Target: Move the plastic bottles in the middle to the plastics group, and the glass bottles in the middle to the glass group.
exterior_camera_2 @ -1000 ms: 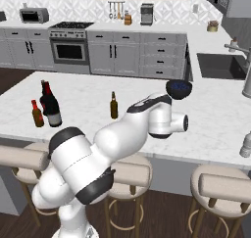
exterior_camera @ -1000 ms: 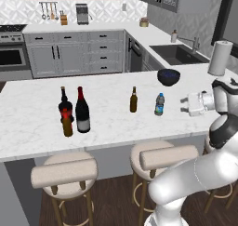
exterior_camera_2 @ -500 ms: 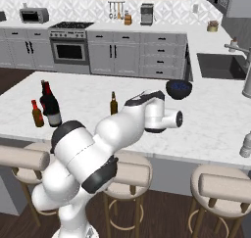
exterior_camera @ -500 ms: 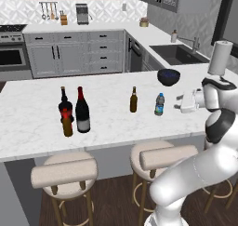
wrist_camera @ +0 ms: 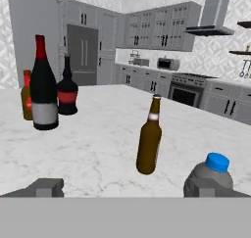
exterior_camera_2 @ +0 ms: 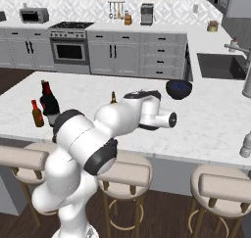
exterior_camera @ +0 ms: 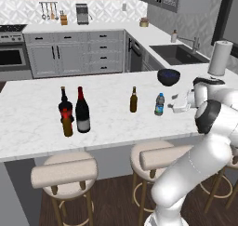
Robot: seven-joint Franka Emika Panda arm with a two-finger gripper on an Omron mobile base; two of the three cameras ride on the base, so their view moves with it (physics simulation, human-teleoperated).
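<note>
Since the earlier frames the hand [exterior_camera: 175, 103] has been swung leftward along the worktop [exterior_camera: 37, 113] toward the plastic bottle [exterior_camera: 159, 104]; the bottles themselves have not been shifted. The fingers are spread fully apart and nothing is held between them. In the left base view the hand is seen just beside the plastic bottle, on its right, level with its body. In the hand view the blue cap sits close behind the right-hand finger tip [wrist_camera: 208, 187], so the bottle is judged off-centre and not yet between the fingers.

This is read as the approach for a first pick, with no bottle sorted so far. A small sideways correction is judged necessary before closing.

The plastic bottle stands upright near the middle of the worktop, long axis vertical, cap upward. The beer bottle [exterior_camera: 133, 100] stands upright near it on the left, neck upward. The wine bottle [exterior_camera: 82, 110] is upright well apart to the left, just beside the red-labelled bottle [exterior_camera: 64, 108] and the amber bottle [exterior_camera: 68, 125] of the glass group. A dark bowl [exterior_camera: 168, 76] rests behind the plastic bottle.
</note>
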